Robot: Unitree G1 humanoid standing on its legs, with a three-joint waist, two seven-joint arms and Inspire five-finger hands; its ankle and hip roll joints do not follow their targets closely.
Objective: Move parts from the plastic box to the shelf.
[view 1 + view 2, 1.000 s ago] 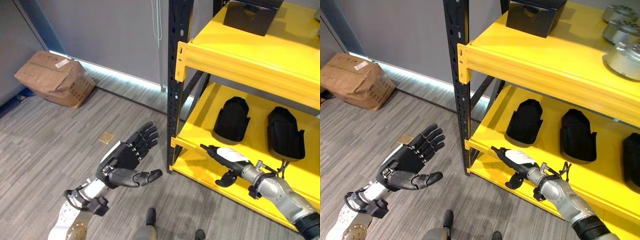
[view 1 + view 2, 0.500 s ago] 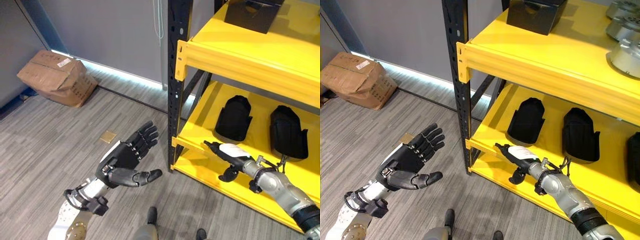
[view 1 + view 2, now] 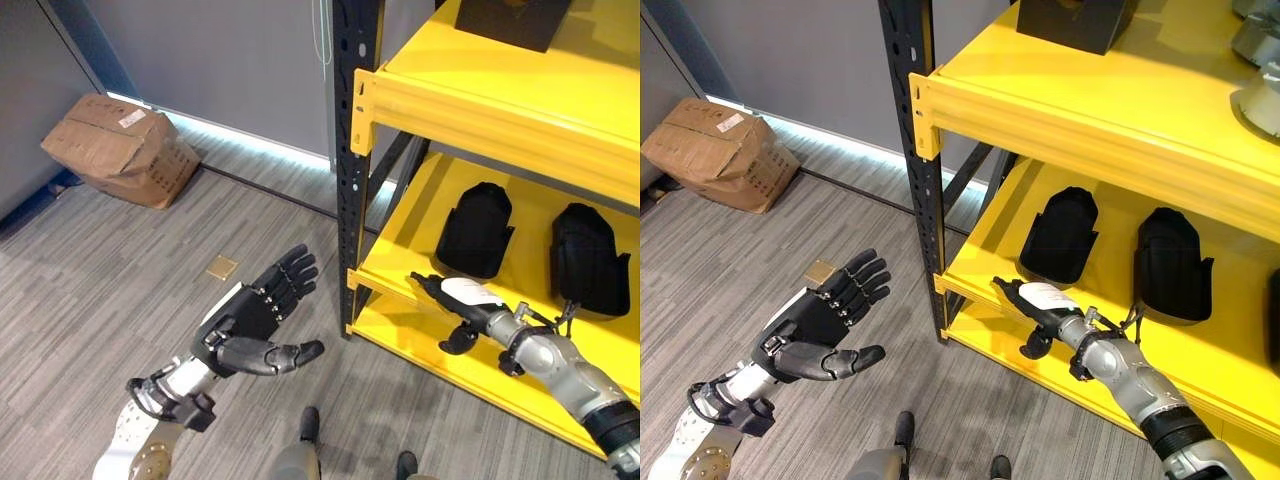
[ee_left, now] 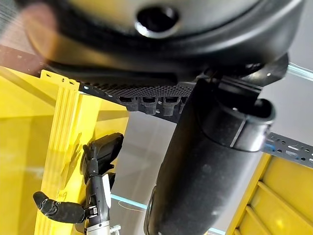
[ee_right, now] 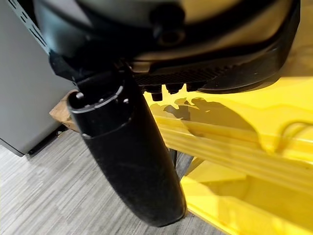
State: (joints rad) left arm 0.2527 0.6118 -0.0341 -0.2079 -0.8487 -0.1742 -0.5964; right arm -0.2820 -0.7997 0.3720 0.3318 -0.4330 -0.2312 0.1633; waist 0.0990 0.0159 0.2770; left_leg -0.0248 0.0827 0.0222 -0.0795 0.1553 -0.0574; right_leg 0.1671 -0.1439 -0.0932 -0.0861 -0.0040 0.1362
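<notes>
Three black moulded parts (image 3: pixel 475 230) (image 3: pixel 590 260) lie on the lower yellow shelf (image 3: pixel 400 250). My right hand (image 3: pixel 462 298) hovers at that shelf's front edge, open, with straight fingers, the thumb (image 5: pixel 132 161) hanging down and nothing in it. My left hand (image 3: pixel 255 318) is held palm sideways over the floor to the left of the shelf, open and empty. On the upper shelf (image 3: pixel 1120 90) stand a black box (image 3: pixel 1080 18) and silver round parts (image 3: pixel 1262 100).
The black perforated upright (image 3: pixel 350 150) of the rack stands between my two hands. A crumpled cardboard box (image 3: pixel 120 150) lies on the grey floor by the wall at the far left. A small brass plate (image 3: pixel 222 267) is set in the floor.
The whole picture has shifted slightly, so the camera has moved. Both hands keep nearly the same pose and place relative to the shelf.
</notes>
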